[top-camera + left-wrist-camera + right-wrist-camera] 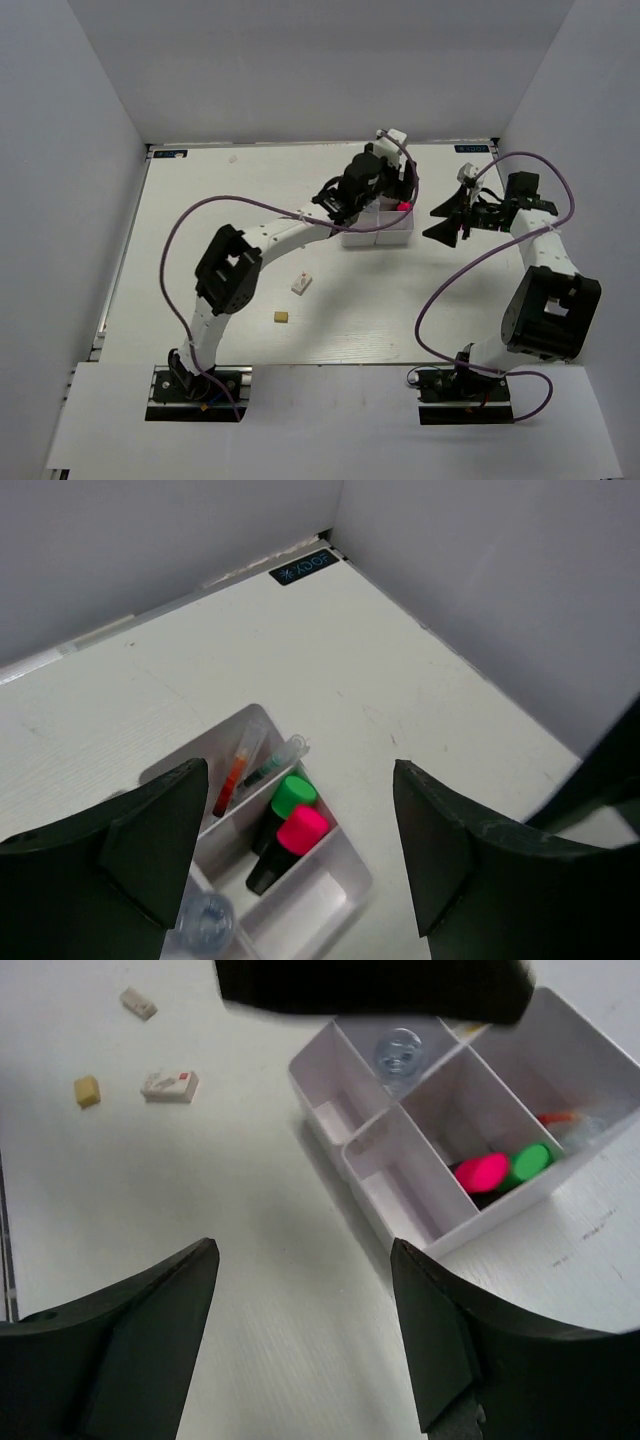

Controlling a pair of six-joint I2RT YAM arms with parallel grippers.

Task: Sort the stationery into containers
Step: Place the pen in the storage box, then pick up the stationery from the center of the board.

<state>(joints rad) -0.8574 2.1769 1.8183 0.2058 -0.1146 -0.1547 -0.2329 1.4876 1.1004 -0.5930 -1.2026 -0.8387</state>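
Stationery box (372, 239), white, several compartments, far centre of table (200, 210). Left gripper (300, 780) above it, jaws spread wide, empty. Right gripper (443, 222) to its right, likewise wide and empty. Pink highlighter (290, 842) and green highlighter (285, 805) caps up in one compartment, two slim pens (238, 768) in the next. White eraser (301, 284) and tan eraser (282, 317) loose, near-left of box.

White table (200, 230), plain grey walls (320, 60), even light
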